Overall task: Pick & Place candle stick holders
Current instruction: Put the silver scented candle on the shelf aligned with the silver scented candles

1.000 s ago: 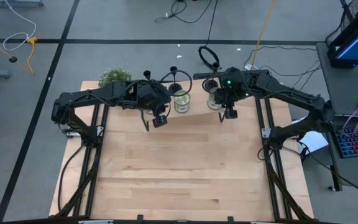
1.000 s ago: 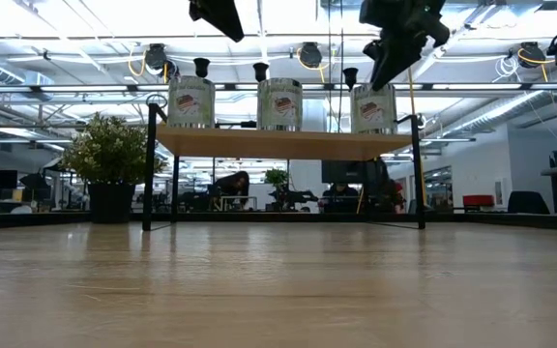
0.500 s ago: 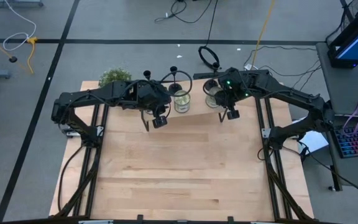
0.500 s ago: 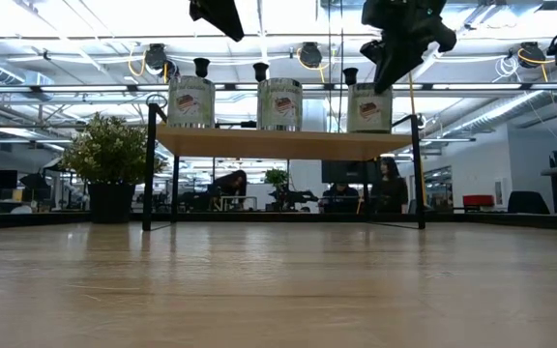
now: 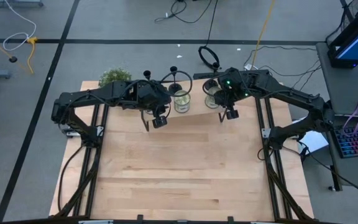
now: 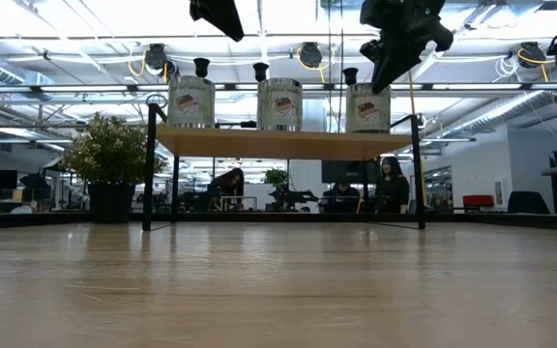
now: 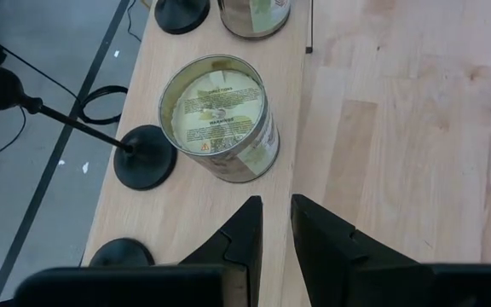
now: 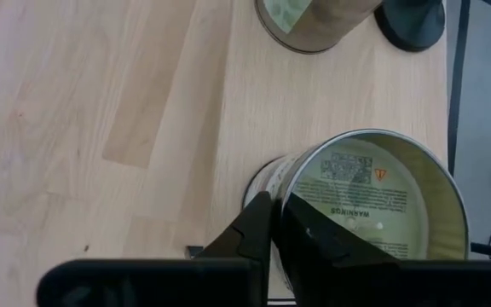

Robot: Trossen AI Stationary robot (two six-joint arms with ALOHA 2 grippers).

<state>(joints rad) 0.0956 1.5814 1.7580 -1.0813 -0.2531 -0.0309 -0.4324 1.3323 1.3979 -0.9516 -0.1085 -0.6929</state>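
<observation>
Overhead, both arms are reaching toward a raised wooden shelf [image 6: 288, 143] at the 12 o'clock edge of the surface [image 5: 179, 168]. The right gripper [image 8: 273, 223] is sitting with its fingers nearly together, pinching the rim of an open tin can [image 8: 373, 209] at the shelf's right end. The left gripper [image 7: 275, 222] is hovering over the shelf's front edge, fingers slightly apart, holding nothing. Three black candle holders [image 6: 201, 67] are standing on the shelf behind three cans, one [image 7: 143, 158] touching the middle can [image 7: 220, 115]. A potted plant [image 6: 110, 159] is sitting at 10 o'clock.
</observation>
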